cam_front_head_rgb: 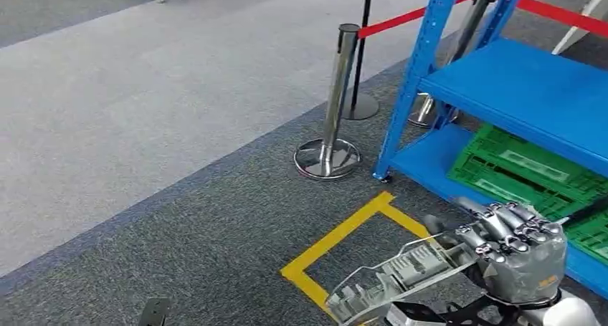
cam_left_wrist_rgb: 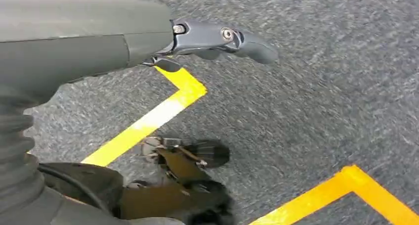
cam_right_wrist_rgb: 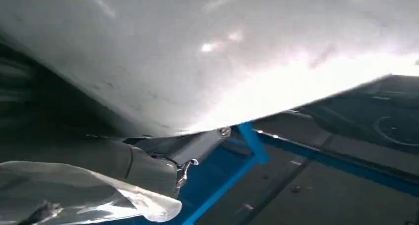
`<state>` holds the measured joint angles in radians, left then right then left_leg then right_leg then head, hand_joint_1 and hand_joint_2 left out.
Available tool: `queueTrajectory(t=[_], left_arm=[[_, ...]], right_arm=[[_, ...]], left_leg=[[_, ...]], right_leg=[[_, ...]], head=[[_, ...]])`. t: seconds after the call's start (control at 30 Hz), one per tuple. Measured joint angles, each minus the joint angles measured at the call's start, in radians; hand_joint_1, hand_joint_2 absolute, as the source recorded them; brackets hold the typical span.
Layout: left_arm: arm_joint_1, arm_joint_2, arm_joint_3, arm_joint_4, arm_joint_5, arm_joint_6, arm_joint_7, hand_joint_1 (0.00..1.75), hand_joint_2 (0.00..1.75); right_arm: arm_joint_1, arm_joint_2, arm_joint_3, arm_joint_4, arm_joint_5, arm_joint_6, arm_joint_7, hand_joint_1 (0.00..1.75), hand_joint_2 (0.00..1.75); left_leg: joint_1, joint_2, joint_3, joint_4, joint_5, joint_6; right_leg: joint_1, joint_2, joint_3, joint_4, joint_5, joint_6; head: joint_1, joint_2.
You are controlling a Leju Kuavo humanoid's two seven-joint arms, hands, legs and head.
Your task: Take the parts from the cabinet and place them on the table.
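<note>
Right hand (cam_front_head_rgb: 518, 246) grips clear plastic-bagged grey metal part (cam_front_head_rgb: 391, 279) nr blue steel cabinet (cam_front_head_rgb: 527, 89); left hand (cam_left_wrist_rgb: 217, 39) hangs w/ nothing in it, fingers out straight.

I see a floor of dark grey carpet (cam_front_head_rgb: 215, 226) beneath me, meeting a paler grey carpet (cam_front_head_rgb: 143, 89) farther out along a diagonal seam. Yellow tape (cam_front_head_rgb: 344, 233) marks a square corner on the dark carpet. A chrome stanchion post (cam_front_head_rgb: 337, 104) stands on a round base, with a red belt (cam_front_head_rgb: 391, 21) running from its top. Just beside it rises blue metal shelving (cam_front_head_rgb: 516, 82), and a green plastic crate (cam_front_head_rgb: 530, 168) sits on its lowest shelf.
</note>
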<state>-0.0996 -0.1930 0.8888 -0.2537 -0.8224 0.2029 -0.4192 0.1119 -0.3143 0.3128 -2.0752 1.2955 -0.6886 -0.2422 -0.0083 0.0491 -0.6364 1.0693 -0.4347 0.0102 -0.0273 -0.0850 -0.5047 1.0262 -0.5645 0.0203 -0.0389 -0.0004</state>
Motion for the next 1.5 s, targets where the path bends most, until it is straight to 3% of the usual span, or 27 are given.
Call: queueTrajectory(t=[0.03,0.17,0.23,0.27,0.33,0.37,0.4,0.47,0.5,0.53,0.67,0.7,0.73,0.77,0.83,0.87,0.93,0.97,1.0,1.03,1.17,1.2,1.27,1.3,1.37,1.43,1.5], left_arm=[[-0.002,0.001,0.000,0.000,0.000,0.000,0.000,0.00,1.75],[0.003,0.002,0.000,0.000,-0.001,-0.001,-0.002,0.00,1.75],[0.004,0.001,0.000,-0.001,-0.003,-0.004,-0.005,0.00,1.75],[0.000,0.000,0.000,-0.001,-0.003,-0.005,-0.006,0.00,1.75],[-0.002,-0.003,0.000,-0.001,-0.003,-0.007,-0.006,0.00,1.75],[-0.001,-0.003,-0.001,-0.001,-0.004,-0.007,-0.006,0.00,1.75],[0.001,-0.003,-0.001,-0.001,-0.007,-0.006,-0.006,0.00,1.75],[0.002,-0.004,-0.001,-0.001,-0.010,-0.005,-0.006,0.00,1.75],[0.001,-0.004,-0.002,-0.001,-0.011,-0.004,-0.006,0.00,1.75],[0.000,-0.004,-0.002,-0.001,-0.012,-0.003,-0.005,0.00,1.75],[0.008,-0.005,-0.003,-0.001,-0.019,0.000,-0.004,0.00,1.75],[0.010,-0.004,-0.003,-0.001,-0.020,0.001,-0.002,0.00,1.75],[0.008,-0.006,-0.004,-0.001,-0.021,0.002,-0.002,0.00,1.75],[0.004,-0.006,-0.005,-0.001,-0.021,0.001,-0.002,0.00,1.75],[-0.001,-0.008,-0.006,-0.001,-0.022,0.000,-0.002,0.00,1.75],[0.000,-0.008,-0.006,-0.001,-0.023,-0.001,-0.002,0.00,1.75],[0.004,-0.009,-0.007,-0.001,-0.024,-0.004,-0.002,0.00,1.75],[0.005,-0.008,-0.007,-0.001,-0.026,-0.004,-0.002,0.00,1.75],[0.005,-0.008,-0.007,-0.001,-0.027,-0.004,-0.002,0.00,1.75],[0.003,-0.008,-0.008,-0.001,-0.028,-0.004,-0.002,0.00,1.75],[0.006,-0.005,-0.008,-0.001,-0.029,-0.004,-0.002,0.00,1.75],[0.010,-0.003,-0.007,-0.001,-0.029,-0.004,-0.002,0.00,1.75],[0.008,-0.002,-0.007,-0.001,-0.028,-0.001,0.001,0.00,1.75],[0.006,-0.001,-0.007,-0.001,-0.030,0.001,0.005,0.00,1.75],[0.007,-0.001,-0.007,-0.001,-0.031,0.003,0.011,0.00,1.75],[0.011,-0.001,-0.006,-0.001,-0.027,0.003,0.013,0.00,1.75],[0.010,-0.002,-0.006,-0.001,-0.020,-0.005,0.003,0.00,1.75]], right_arm=[[0.001,-0.001,0.000,0.000,0.000,0.000,0.000,1.75,1.75],[-0.002,-0.009,0.008,-0.001,0.002,0.000,0.005,1.75,1.75],[0.000,-0.018,0.012,-0.003,0.005,-0.001,0.007,1.75,1.75],[0.003,-0.023,0.013,-0.003,0.006,-0.001,0.008,1.75,1.75],[0.014,-0.029,0.018,-0.003,0.008,-0.001,0.010,1.75,1.75],[0.017,-0.032,0.020,-0.003,0.010,-0.002,0.011,1.75,1.75],[0.018,-0.035,0.023,-0.003,0.012,-0.001,0.017,1.75,1.75],[0.018,-0.045,0.027,-0.003,0.019,-0.001,0.027,1.75,1.75],[0.019,-0.048,0.030,-0.003,0.020,-0.002,0.031,1.75,1.75],[0.018,-0.050,0.033,-0.003,0.021,-0.002,0.033,1.75,1.75],[0.025,-0.057,0.040,-0.008,0.025,-0.002,0.038,1.75,1.75],[0.023,-0.057,0.042,-0.010,0.025,-0.002,0.040,1.75,1.75],[0.029,-0.059,0.043,-0.011,0.026,-0.002,0.040,1.75,1.75],[0.033,-0.060,0.043,-0.015,0.026,-0.002,0.042,1.75,1.75],[0.037,-0.062,0.046,-0.016,0.028,-0.002,0.043,1.75,1.75],[0.040,-0.063,0.047,-0.017,0.029,-0.002,0.045,1.75,1.75],[0.046,-0.064,0.050,-0.020,0.032,-0.002,0.048,1.75,1.75],[0.046,-0.065,0.052,-0.023,0.034,-0.002,0.050,1.75,1.75],[0.046,-0.065,0.052,-0.027,0.033,-0.002,0.052,1.75,1.75],[0.047,-0.065,0.053,-0.031,0.034,-0.002,0.052,1.75,1.75],[0.046,-0.065,0.063,-0.034,0.028,-0.002,0.053,1.75,1.75],[0.046,-0.065,0.065,-0.035,0.026,-0.002,0.052,1.75,1.75],[0.045,-0.066,0.072,-0.040,0.026,-0.002,0.052,1.75,1.75],[0.047,-0.066,0.075,-0.039,0.030,-0.002,0.051,1.75,1.75],[0.051,-0.066,0.085,-0.039,0.028,-0.002,0.050,1.75,1.75],[0.047,-0.066,0.095,-0.039,0.010,-0.002,0.048,1.75,1.75],[0.039,-0.066,0.101,-0.040,-0.003,-0.002,0.040,1.75,1.75]], left_leg=[[-0.016,0.039,0.011,-0.009,-0.016,0.009],[-0.012,-0.005,0.015,-0.038,-0.016,0.023],[-0.005,-0.027,0.023,-0.049,-0.011,0.032],[-0.004,-0.039,0.022,-0.049,-0.010,0.037],[-0.004,-0.067,0.022,-0.048,-0.012,0.039],[-0.004,-0.082,0.023,-0.048,-0.012,0.039],[-0.004,-0.097,0.025,-0.048,-0.012,0.039],[0.000,-0.125,0.028,-0.041,-0.015,0.034],[0.002,-0.139,0.027,-0.033,-0.020,0.027],[-0.003,-0.151,0.019,-0.026,-0.023,0.019],[0.006,-0.193,0.008,-0.026,-0.012,-0.002],[0.004,-0.166,0.004,-0.015,-0.021,-0.005],[-0.001,-0.114,-0.010,0.017,-0.043,-0.011],[0.003,-0.083,-0.043,0.086,-0.080,-0.017],[0.008,-0.062,-0.113,0.234,-0.141,-0.022],[0.010,-0.060,-0.131,0.271,-0.147,-0.022],[0.010,-0.057,-0.101,0.214,-0.098,-0.018],[0.008,-0.050,-0.055,0.126,-0.052,-0.012],[0.003,-0.026,-0.005,0.034,-0.014,-0.001],[-0.011,0.027,0.021,-0.010,-0.030,0.006],[-0.019,-0.010,0.019,-0.033,-0.026,0.021],[-0.005,-0.020,0.036,-0.056,-0.015,0.029],[-0.005,-0.041,0.042,-0.062,-0.012,0.037],[-0.005,-0.055,0.042,-0.062,-0.013,0.040],[-0.006,-0.080,0.042,-0.060,-0.015,0.043],[-0.006,-0.109,0.043,-0.056,-0.017,0.040],[-0.001,-0.142,0.043,-0.045,-0.023,0.031]], right_leg=[[0.008,-0.012,-0.004,-0.001,-0.004,0.006],[0.009,-0.052,0.017,-0.016,-0.011,0.023],[0.005,0.043,-0.015,0.044,-0.055,0.022],[0.004,0.066,-0.053,0.117,-0.085,0.022],[0.005,0.083,-0.140,0.263,-0.128,0.024],[0.006,0.084,-0.167,0.290,-0.120,0.025],[0.005,0.084,-0.168,0.263,-0.082,0.026],[-0.002,0.096,-0.118,0.120,0.021,0.032],[-0.008,0.126,-0.087,0.038,0.056,0.035],[-0.011,0.174,-0.077,0.026,0.034,0.037],[-0.008,0.137,-0.064,0.019,0.041,0.008],[-0.009,0.122,-0.060,0.015,0.044,0.002],[-0.008,0.111,-0.055,0.014,0.042,-0.004],[-0.005,0.094,-0.053,0.014,0.040,-0.009],[0.000,0.063,-0.052,0.014,0.037,-0.014],[0.001,0.050,-0.051,0.014,0.035,-0.015],[0.003,0.025,-0.047,0.014,0.031,-0.014],[0.005,0.013,-0.043,0.014,0.029,-0.013],[0.005,0.002,-0.038,0.014,0.025,-0.011],[0.007,-0.008,-0.035,0.011,0.023,-0.007],[0.012,-0.051,-0.019,-0.005,0.020,0.014],[0.011,-0.045,-0.026,-0.003,0.009,0.021],[0.009,0.057,-0.059,0.079,-0.035,0.020],[0.009,0.077,-0.101,0.160,-0.072,0.021],[0.009,0.084,-0.175,0.285,-0.112,0.023],[0.007,0.085,-0.172,0.251,-0.059,0.025],[0.000,0.105,-0.094,0.076,0.047,0.029]], head=[[0.001,0.000],[0.001,0.000],[0.003,0.000],[0.009,0.000],[0.009,0.000],[0.010,0.000],[0.009,0.000],[0.009,0.000],[0.009,0.000],[0.012,0.000],[0.012,0.000],[0.012,0.000],[-0.001,0.000],[0.000,0.000],[0.000,0.000],[-0.001,0.000],[-0.001,0.000],[-0.001,0.000],[-0.001,0.000],[0.000,0.000],[-0.001,0.000],[-0.001,0.000],[0.006,0.000],[0.010,0.000],[0.008,0.000],[0.009,0.000],[0.009,0.000]])
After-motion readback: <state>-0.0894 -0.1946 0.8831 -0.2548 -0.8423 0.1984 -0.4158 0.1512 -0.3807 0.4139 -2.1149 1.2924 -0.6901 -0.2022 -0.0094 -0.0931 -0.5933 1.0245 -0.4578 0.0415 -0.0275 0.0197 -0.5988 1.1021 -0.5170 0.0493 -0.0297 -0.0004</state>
